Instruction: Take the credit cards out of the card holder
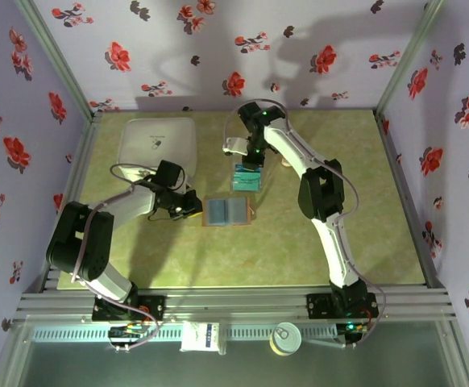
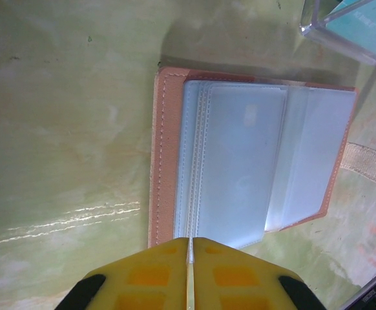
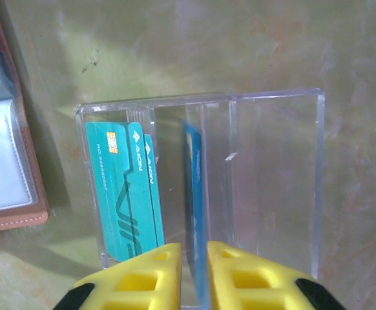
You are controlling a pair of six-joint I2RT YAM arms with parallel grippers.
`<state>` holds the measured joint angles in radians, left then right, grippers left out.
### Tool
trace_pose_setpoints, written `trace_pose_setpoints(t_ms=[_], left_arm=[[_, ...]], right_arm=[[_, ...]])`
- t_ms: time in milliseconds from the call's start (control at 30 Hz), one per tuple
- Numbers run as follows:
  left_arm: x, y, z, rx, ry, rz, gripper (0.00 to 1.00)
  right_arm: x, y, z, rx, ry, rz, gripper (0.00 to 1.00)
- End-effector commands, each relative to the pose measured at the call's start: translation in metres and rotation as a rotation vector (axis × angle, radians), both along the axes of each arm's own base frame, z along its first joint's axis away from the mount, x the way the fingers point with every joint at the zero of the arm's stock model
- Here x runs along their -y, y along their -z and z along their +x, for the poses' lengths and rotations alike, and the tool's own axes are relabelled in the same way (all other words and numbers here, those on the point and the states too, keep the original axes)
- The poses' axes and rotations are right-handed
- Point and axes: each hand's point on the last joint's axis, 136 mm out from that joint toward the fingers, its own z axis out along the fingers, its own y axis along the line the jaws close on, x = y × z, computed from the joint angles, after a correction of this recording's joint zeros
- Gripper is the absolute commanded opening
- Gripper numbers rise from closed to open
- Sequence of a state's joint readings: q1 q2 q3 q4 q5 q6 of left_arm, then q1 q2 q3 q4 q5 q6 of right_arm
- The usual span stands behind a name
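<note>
I am releasing a blue credit card (image 3: 193,181) upright into the clear tray (image 3: 272,97), upper centre, with my right end effector (image 3: 193,253) narrowly apart around it and my left end effector (image 2: 190,248) pressed together at the open card holder's (image 1: 226,211) edge, so the next move probably calls for a straight lift clear.

Tray (image 3: 320,181) walls hem cards (image 3: 126,194) — one bay seemingly free.

Laboratory robot test cell. Floral-print walls (image 1: 218,48) enclose a green marbled tabletop (image 1: 379,234); an aluminium-profile frame (image 1: 234,302) along the picture's lower edge carries the left arm (image 1: 81,242) and right arm (image 1: 323,193).
</note>
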<state>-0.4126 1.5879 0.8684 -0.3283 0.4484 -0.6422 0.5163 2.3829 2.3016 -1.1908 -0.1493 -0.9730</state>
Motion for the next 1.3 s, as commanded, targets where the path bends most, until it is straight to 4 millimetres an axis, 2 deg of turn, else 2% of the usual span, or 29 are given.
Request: trace_pose_setpoints(t_ms=[0,200,333,433,567,733,833,1033,1267], left_arm=[[-0.003,-0.004,0.001,0.010,0.022,0.010,0.10],[-0.004,-0.003,0.000,0.012,0.019,0.004,0.10],[-0.003,-0.003,-0.002,0.014,0.020,-0.008,0.10],[-0.002,-0.002,-0.002,0.016,0.019,-0.015,0.10],[-0.003,0.001,-0.003,0.018,0.005,-0.022,0.11],[-0.004,0.002,-0.005,0.020,-0.017,-0.036,0.11],[-0.004,0.004,-0.006,0.021,-0.020,-0.038,0.11],[-0.001,0.006,-0.007,0.011,-0.015,-0.034,0.11],[0.008,0.011,0.000,0.007,0.003,-0.032,0.07]], right_arm=[[0.003,-0.016,0.018,0.076,0.038,0.011,0.21],[-0.001,-0.039,0.031,0.158,0.144,0.076,0.22],[-0.001,-0.044,0.038,0.199,0.246,0.103,0.23],[-0.003,-0.048,0.034,0.191,0.353,0.134,0.23],[-0.011,-0.058,0.031,0.220,0.582,0.224,0.26],[-0.027,-0.064,0.006,0.157,0.836,0.388,0.27],[-0.034,-0.058,-0.013,0.081,0.970,0.474,0.27],[-0.056,-0.033,-0.061,-0.142,1.108,0.586,0.24],[-0.069,-0.002,-0.104,-0.330,1.195,0.539,0.23]])
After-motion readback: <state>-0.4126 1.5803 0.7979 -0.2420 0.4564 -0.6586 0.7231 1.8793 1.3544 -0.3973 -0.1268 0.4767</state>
